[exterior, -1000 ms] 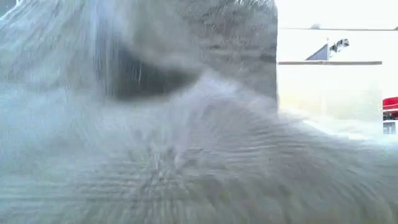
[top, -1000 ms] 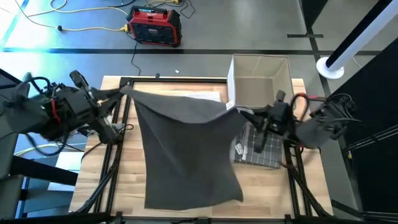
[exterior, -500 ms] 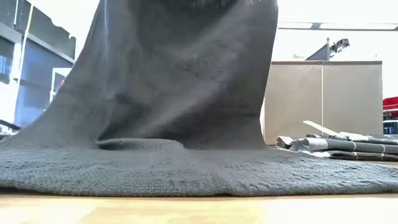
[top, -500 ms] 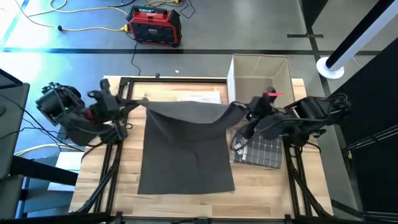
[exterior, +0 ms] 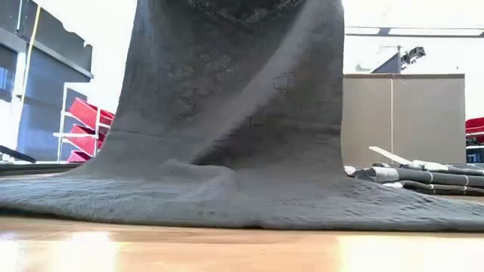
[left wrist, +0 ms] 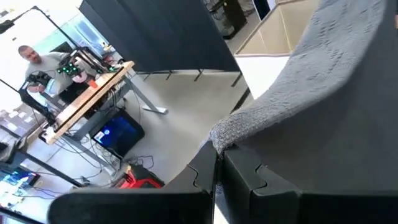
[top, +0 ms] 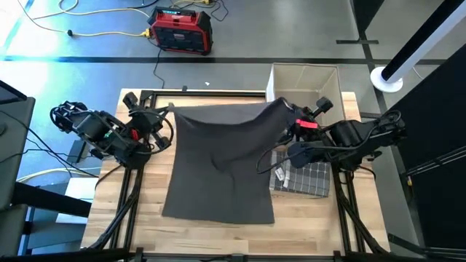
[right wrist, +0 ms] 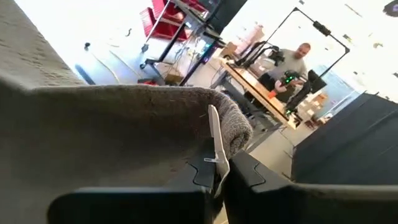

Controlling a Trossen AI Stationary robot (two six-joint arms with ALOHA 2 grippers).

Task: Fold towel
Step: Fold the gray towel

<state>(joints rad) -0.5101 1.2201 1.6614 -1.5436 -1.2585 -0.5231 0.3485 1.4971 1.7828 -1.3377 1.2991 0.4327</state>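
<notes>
A dark grey towel [top: 218, 164] lies with its near half spread on the wooden table [top: 218, 236]. Its far edge is held up in the air between my two grippers. My left gripper [top: 169, 113] is shut on the far left corner and my right gripper [top: 285, 120] on the far right corner. In the low view the towel [exterior: 234, 113] rises steeply from the table top, and its near edge [exterior: 227, 215] rests flat on the wood. My left gripper pinches the towel's far left corner [left wrist: 227, 134] between its two fingers, coming in from the table's left. The corner is lifted clear and the cloth runs down from it to the table. My right gripper pinches the far right corner [right wrist: 233, 134] between its two fingers, beside a white tag [right wrist: 214, 134], coming in from the table's right. The corner curls over the fingertips, and the held edge sags a little between the grippers.
An open white box [top: 306, 84] stands at the far right of the table. A stack of folded plaid towels [top: 306, 178] lies near the right rail, beside the grey towel. Black frame rails [top: 135, 196] run along both sides. A man sits at a workbench beyond the table.
The towel hung wholly lifted and swung close to the low camera. Its lower half has since come down and spread flat on the table. Both grippers have then carried the held edge toward the table's far edge, staying shut on the corners.
</notes>
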